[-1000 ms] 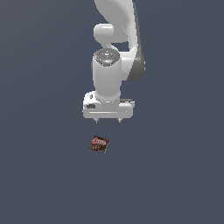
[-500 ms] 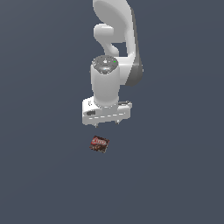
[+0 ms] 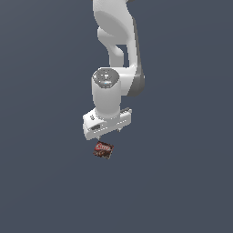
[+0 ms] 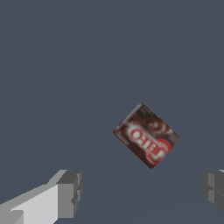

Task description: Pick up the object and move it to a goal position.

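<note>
The object is a small flat dark brown-and-red box (image 3: 103,150) with a red and white label on top. It lies on the dark grey floor, turned at an angle. It also shows in the wrist view (image 4: 146,135), between and beyond the fingers. My gripper (image 3: 108,133) hangs just above it, pointing down, a little toward the arm's base side of the box. The jaws stand wide apart and hold nothing. One finger (image 4: 68,192) shows fully in the wrist view; the other sits at the frame edge.
The white arm (image 3: 113,68) rises behind the gripper to the top of the exterior view. The plain dark grey floor (image 3: 182,182) fills the rest.
The gripper has come down and moved toward the exterior view's left, closing in on the box and turning slightly. The box has not moved.
</note>
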Controlling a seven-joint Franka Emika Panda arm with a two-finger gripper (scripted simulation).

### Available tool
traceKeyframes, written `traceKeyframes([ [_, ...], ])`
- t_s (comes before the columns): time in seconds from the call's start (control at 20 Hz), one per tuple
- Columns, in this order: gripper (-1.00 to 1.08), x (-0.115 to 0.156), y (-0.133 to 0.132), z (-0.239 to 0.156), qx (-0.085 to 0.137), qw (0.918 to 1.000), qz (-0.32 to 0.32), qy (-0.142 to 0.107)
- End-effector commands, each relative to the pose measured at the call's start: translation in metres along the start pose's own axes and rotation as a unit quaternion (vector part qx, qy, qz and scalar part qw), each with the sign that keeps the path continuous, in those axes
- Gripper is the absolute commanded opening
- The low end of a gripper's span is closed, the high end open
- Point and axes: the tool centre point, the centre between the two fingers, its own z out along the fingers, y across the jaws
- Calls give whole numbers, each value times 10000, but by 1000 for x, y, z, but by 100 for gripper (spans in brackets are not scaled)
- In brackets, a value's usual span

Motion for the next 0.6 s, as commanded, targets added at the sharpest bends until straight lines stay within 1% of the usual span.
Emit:
traceKeyframes([
  [0.0,100,1,3,6,6,9994,-336,-11],
  [0.25,100,3,10,19,24,9951,-987,-29],
  [0.55,100,5,17,34,54,9844,-1758,-38],
])
